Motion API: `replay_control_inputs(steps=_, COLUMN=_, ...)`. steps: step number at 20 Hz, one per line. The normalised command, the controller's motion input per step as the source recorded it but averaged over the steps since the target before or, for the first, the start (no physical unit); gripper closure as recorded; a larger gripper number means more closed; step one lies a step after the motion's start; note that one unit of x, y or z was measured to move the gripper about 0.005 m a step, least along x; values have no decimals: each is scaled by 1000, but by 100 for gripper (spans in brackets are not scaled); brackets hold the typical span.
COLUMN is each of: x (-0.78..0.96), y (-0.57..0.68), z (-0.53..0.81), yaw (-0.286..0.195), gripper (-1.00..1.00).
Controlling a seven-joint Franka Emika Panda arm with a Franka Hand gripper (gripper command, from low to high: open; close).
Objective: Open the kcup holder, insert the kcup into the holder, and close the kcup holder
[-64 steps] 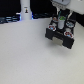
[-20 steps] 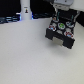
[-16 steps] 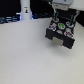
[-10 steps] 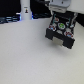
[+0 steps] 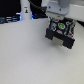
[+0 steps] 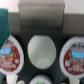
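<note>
Your end effector [image 5: 59, 18] is hanging right over the black boxy kcup holder [image 5: 60, 36], which is sitting toward the exterior view's right on the pale, matte surface [image 5: 25, 55]. The picture is too blurred for you to tell whether the jaws are parted, closed or gripping anything.

The opening step is looking done, as a judgement: the wrist view is showing you the dark sliding tray with its round pod slots exposed. Going across that tray, you are seeing a red-labelled foil-topped pod [image 6: 10, 54], then a smooth, pale, empty round slot [image 6: 42, 50] in the middle, then a second red-labelled pod [image 6: 75, 56]. A flat grey block [image 6: 42, 14] is lying beyond them.

The small white kcup with the green-patterned round top [image 5: 61, 25] is showing in the exterior view among the other pods in the open tray, just beneath the end effector. It looks seated, not carried. So the insertion is probably done, and closing the tray is not yet done.
</note>
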Motion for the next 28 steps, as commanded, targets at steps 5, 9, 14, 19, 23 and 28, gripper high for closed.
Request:
replay_control_inputs(steps=5, x=538, y=4, z=-142, yaw=96, gripper=-100)
replay_control_inputs(steps=9, x=383, y=79, z=-281, yaw=134, gripper=-100)
replay_control_inputs(steps=14, x=40, y=271, z=-177, yaw=166, gripper=-100)
replay_control_inputs(steps=19, x=-213, y=304, z=-91, yaw=196, gripper=-100)
replay_control_inputs(steps=23, x=-323, y=430, z=-10, yaw=139, gripper=-100)
replay_control_inputs(steps=28, x=-337, y=567, z=4, yaw=98, gripper=-100)
